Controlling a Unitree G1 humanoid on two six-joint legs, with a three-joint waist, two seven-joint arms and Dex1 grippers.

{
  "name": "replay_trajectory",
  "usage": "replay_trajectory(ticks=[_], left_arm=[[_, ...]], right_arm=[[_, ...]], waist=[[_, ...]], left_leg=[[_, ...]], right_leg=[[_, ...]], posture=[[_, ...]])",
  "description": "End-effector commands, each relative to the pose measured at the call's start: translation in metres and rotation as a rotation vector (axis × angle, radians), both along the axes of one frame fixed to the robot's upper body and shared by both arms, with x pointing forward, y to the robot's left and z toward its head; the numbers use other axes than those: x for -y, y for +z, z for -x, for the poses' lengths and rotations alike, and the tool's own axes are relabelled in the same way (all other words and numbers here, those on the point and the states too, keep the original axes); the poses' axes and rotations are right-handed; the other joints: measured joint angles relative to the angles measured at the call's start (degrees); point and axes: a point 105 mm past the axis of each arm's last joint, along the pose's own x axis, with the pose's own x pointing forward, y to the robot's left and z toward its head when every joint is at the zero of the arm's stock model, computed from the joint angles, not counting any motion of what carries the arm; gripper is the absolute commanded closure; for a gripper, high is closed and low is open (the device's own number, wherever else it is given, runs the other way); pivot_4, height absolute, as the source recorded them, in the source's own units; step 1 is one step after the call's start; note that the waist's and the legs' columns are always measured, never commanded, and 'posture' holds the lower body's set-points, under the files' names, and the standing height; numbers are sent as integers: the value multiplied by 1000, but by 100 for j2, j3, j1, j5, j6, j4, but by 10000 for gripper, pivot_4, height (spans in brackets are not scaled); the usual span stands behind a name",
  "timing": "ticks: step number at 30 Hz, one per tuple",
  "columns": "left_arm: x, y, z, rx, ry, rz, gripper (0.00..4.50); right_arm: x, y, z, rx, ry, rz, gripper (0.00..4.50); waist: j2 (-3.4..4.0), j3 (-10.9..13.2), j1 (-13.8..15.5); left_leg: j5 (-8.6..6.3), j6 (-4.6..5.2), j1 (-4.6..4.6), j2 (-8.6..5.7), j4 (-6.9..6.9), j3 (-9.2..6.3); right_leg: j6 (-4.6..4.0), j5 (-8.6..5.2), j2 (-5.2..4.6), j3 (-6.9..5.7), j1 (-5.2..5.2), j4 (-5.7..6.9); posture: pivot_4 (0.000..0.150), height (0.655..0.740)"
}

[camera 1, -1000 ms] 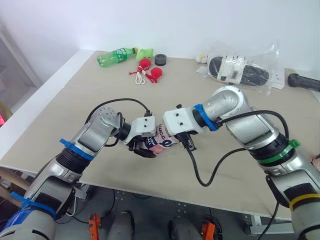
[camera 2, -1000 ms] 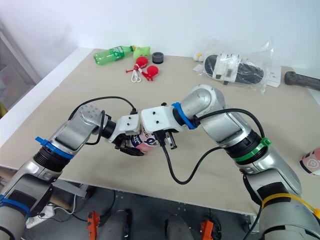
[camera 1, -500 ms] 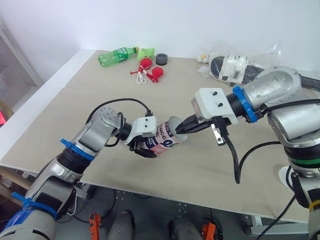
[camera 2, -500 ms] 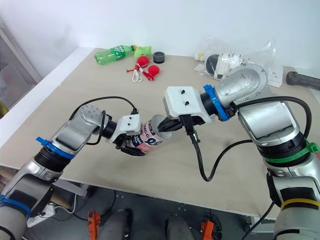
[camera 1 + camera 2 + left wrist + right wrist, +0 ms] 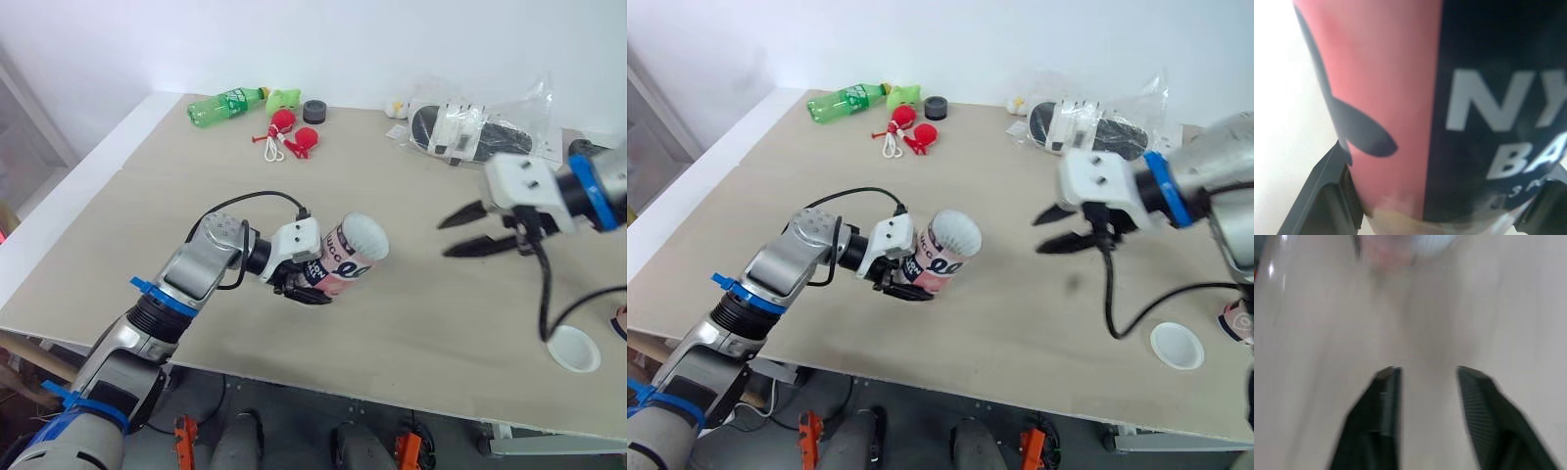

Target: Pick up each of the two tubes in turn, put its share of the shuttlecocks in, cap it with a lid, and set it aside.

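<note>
One tube (image 5: 345,259) stays clamped in the left hand (image 5: 299,284) above the worktop (image 5: 196,166), mouth now showing white, and the right hand (image 5: 444,238) has pulled clear, spread and empty, so it's filled or already capped, hard to tell, loose lid (image 5: 573,348) lying nearby

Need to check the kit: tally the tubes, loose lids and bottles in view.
Tubes: 2 (held tube in left gripper; second tube at the right edge of the table)
Loose lid: 1
Green bottle: 1
Total: 4
</note>
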Motion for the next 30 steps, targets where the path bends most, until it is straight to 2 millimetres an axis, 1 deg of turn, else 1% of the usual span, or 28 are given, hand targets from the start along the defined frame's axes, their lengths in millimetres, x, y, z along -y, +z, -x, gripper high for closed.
replay_trajectory(ticks=[1, 2, 3, 5, 8, 11, 15, 16, 19, 21, 24, 29, 30], left_arm=[[11, 30, 1, 62, 1, 154, 15443], [15, 33, 2, 66, 4, 189, 15443], [20, 34, 3, 69, 3, 221, 15443], [31, 36, 8, 62, -3, 299, 15443], [48, 36, 13, 39, 8, 423, 15443], [57, 32, 15, 22, 29, 502, 15443], [63, 17, 13, 27, 66, 528, 15443], [64, 13, 13, 25, 69, 529, 15443], [65, 3, 13, 16, 87, 536, 15443], [67, -4, 14, 16, 93, 537, 15443], [68, -8, 13, -2, 115, 571, 15443], [69, -19, 17, -11, 123, 557, 15443], [69, -19, 18, -13, 125, 557, 15443]], right_arm=[[46, -1, 10, -31, -113, 93, 9509], [60, -6, 12, -50, -155, 124, 5125], [70, -10, 14, -66, -184, 142, 261], [88, -15, 20, -108, -239, 169, 261], [119, -25, 28, -173, -339, 212, 261], [139, -35, 31, -200, -395, 226, 261], [152, -46, 29, -216, -437, 235, 261], [155, -49, 28, -218, -444, 240, 261], [160, -60, 25, -239, -468, 234, 261], [161, -68, 21, -249, -475, 234, 261], [161, -79, 15, -268, -488, 211, 261], [163, -101, 10, -313, -511, 199, 261], [164, -105, 10, -326, -518, 204, 2708]], waist=[[4, 2, 2], [3, 3, 2], [9, 4, 2], [29, 1, 1], [35, 1, 0], [37, 1, -19], [46, -1, -67], [47, -1, -75], [48, -1, -111], [48, -1, -124], [50, 0, -129], [52, -1, -129], [52, -1, -129]], left_leg=[[0, 0, 0, -1, 2, 0], [-1, 2, -2, -1, 3, 1], [-1, 2, -2, -2, 5, 2], [-1, 2, -3, -3, 10, 4], [0, 1, 2, -8, 14, 12], [2, -1, 9, -5, 17, 16], [4, -3, 52, -4, 13, 31], [3, -3, 72, -5, 11, 38], [3, -4, 87, -6, 11, 49], [4, -4, 94, -6, 12, 56], [4, -5, 95, -8, 12, 63], [4, -5, 98, -9, 10, 64], [4, -5, 98, -9, 9, 65]], right_leg=[[0, -2, -1, -1, 0, 2], [0, -2, -2, -1, -1, 2], [0, -2, -3, 0, 0, 2], [4, 0, -4, 2, 0, 2], [12, 4, -10, 10, 5, 2], [11, 13, -5, 17, 6, 2], [19, 18, -2, 36, 34, 3], [42, 5, -2, 42, 50, 3], [58, 4, -3, 55, 61, 3], [64, 7, -4, 64, 67, 1], [67, 9, -5, 75, 66, 1], [65, 11, -4, 77, 67, 1], [62, 13, -5, 79, 66, 1]], posture=[[1500, 7400], [1500, 7400], [1500, 7400], [1500, 7400], [1500, 7400], [1500, 7400], [1500, 7400], [1500, 7400], [1500, 7400], [1500, 7400], [1500, 7400], [1500, 7400], [1500, 7400]])
